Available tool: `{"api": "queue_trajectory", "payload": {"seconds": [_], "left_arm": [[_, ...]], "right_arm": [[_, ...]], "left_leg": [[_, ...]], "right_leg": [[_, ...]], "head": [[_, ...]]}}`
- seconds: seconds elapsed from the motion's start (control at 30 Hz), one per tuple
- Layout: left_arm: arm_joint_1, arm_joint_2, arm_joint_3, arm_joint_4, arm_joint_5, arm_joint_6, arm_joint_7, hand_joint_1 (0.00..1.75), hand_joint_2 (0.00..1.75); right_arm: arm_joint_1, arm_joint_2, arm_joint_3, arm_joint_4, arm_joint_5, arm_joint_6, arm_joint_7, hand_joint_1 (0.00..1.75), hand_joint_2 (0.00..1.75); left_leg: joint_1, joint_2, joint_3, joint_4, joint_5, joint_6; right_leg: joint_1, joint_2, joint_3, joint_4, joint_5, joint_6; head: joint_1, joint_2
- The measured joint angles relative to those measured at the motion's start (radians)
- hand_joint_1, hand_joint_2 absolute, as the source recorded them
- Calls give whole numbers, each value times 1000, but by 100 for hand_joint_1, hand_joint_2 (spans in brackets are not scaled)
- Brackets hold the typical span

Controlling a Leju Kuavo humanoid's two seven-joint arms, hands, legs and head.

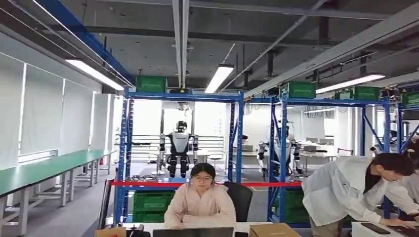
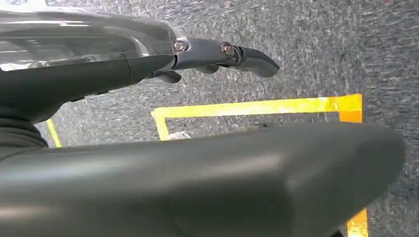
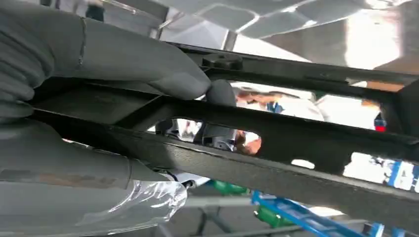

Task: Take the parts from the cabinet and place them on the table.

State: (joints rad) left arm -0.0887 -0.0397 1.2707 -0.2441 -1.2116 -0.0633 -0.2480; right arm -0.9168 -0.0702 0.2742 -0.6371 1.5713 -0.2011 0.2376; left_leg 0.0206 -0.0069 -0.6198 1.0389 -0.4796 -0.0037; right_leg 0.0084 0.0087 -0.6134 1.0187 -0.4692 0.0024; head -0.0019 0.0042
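Observation:
In the right wrist view my right hand (image 3: pixel 84 94) grips a black metal frame part (image 3: pixel 296 133) made of long flat bars with openings between them. The grey thumb (image 3: pixel 143 64) lies over one bar, and the other fingers close from the opposite side, partly behind clear plastic film (image 3: pixel 148 197). The part runs on past the picture's edge. In the left wrist view my left hand (image 2: pixel 197 177) hangs over grey floor with its dark fingers (image 2: pixel 247 57) stretched out and nothing in it.
Ahead stand blue shelving racks (image 1: pixel 237 143) with green crates and a red barrier strip (image 1: pixel 163 183). One person (image 1: pixel 200 202) sits at a desk in front; another (image 1: pixel 346 192) in a white coat leans over a table at the right. Yellow floor tape (image 2: pixel 257 106) lies below my left hand.

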Motion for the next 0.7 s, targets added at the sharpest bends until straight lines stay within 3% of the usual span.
{"api": "queue_trajectory", "payload": {"seconds": [0.07,0.13,0.17,0.23,0.27,0.3,0.33,0.4,0.43,0.53,0.6,0.63,0.67,0.7], "left_arm": [[2,0,-1,0,0,-3,-11,0,0],[0,-1,-3,0,0,-10,-18,0,0],[-2,0,-4,0,0,-10,-19,0,0],[-3,0,-7,0,0,-12,-22,0,0],[-2,0,-8,0,0,-13,-22,0,0],[0,0,-8,0,0,-13,-23,0,0],[1,0,-8,0,0,-13,-23,0,0],[-1,0,-9,0,-1,-13,-24,0,0],[-2,0,-9,0,-1,-13,-24,0,0],[-4,0,-9,0,-4,-13,-25,0,0],[-1,0,-9,0,-6,-13,-25,0,0],[-1,0,-9,0,-6,-13,-26,0,0],[-2,-1,-9,0,-7,-14,-26,0,0],[-2,-1,-10,0,-8,-14,-26,0,0]], "right_arm": [[23,-1,-39,-21,0,-13,-42,175,175],[45,1,-70,-42,0,-28,-99,175,175],[52,4,-82,-48,0,-37,-125,175,175],[73,13,-103,-58,-15,-52,-164,175,175],[89,18,-114,-64,-27,-55,-185,175,175],[103,23,-122,-69,-43,-58,-207,175,175],[115,29,-129,-75,-59,-60,-232,175,175],[132,38,-138,-91,-85,-65,-287,175,175],[138,45,-137,-99,-93,-72,-308,175,175],[160,57,-133,-102,-110,-77,-346,175,175],[175,64,-130,-103,-117,-78,-359,175,175],[179,70,-124,-104,-119,-78,-365,175,175],[182,76,-116,-104,-119,-78,-368,175,175],[188,82,-107,-103,-119,-78,-368,175,175]], "left_leg": [[-4,-1,1,1,0,10],[5,1,7,-8,5,22],[6,1,8,-8,5,25],[6,1,8,-8,4,27],[6,1,8,-8,4,27],[7,1,10,-8,4,27],[7,0,10,-8,3,27],[7,0,14,-8,0,22],[7,0,15,-8,-2,19],[3,-1,13,-11,0,6],[4,-1,19,-19,2,-8],[5,0,14,-9,-15,-10],[4,0,-7,39,-50,-10],[4,0,-41,118,-91,-11]], "right_leg": [[-2,0,2,-2,1,5],[-2,-2,-5,19,-24,16],[-5,-3,-25,71,-57,22],[-13,-4,-105,246,-133,30],[-14,-4,-135,310,-149,33],[-16,-4,-144,320,-141,34],[-17,-4,-130,284,-113,35],[-17,-5,-45,100,-18,30],[-17,-5,-7,11,9,27],[-9,-3,2,0,-3,17],[-10,-3,4,-8,3,3],[-15,-5,7,-15,8,-5],[-15,-5,6,-16,9,-14],[-14,-5,7,-16,8,-16]], "head": [[-1,0],[-1,0],[-1,0],[-1,0],[-1,-1],[-1,-1],[-1,-1],[-1,-1],[-1,-1],[0,0],[0,0],[0,0],[0,-1],[0,-1]]}}
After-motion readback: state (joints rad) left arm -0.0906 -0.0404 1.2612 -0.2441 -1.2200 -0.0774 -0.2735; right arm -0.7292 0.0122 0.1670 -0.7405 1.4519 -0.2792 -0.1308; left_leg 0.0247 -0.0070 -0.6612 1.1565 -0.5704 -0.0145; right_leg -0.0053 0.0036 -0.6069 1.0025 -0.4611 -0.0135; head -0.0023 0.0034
